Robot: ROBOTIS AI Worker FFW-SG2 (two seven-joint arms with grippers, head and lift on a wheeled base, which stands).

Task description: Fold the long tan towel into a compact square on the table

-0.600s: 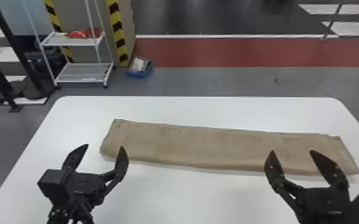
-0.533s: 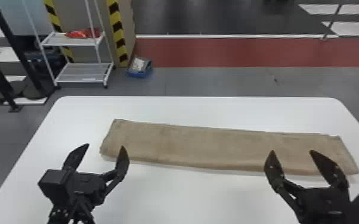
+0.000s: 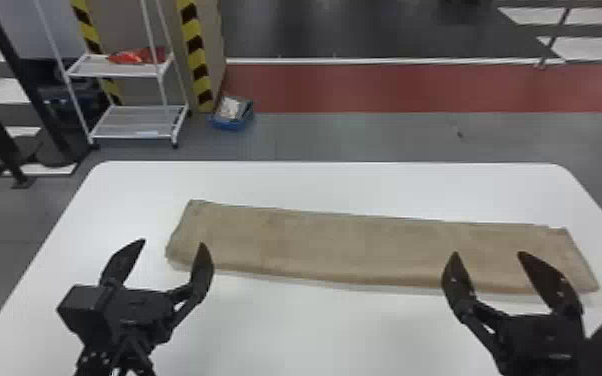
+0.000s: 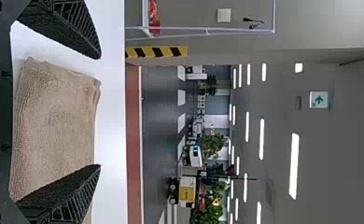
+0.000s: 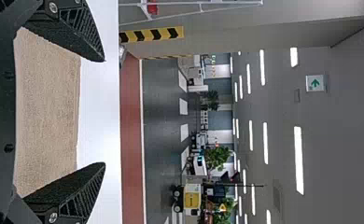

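Observation:
The tan towel (image 3: pixel 365 247) lies flat as a long strip across the white table, its left end angled slightly farther back than its right. My left gripper (image 3: pixel 173 242) is open by the towel's left end, on the near side. Over the near edge toward the right end, my right gripper (image 3: pixel 486 254) also stands open. In the left wrist view, the towel's end (image 4: pixel 54 126) shows between the spread fingers of my left gripper (image 4: pixel 100 112). The right wrist view has a stretch of towel (image 5: pixel 47 112) between the parted fingers of my right gripper (image 5: pixel 105 113). Neither holds anything.
The white table (image 3: pixel 325 185) has rounded far corners. Beyond it on the floor stand a white wire shelf (image 3: pixel 132 122) with a red item, a blue bin (image 3: pixel 232 114) and black posts (image 3: pixel 20 85) at the left.

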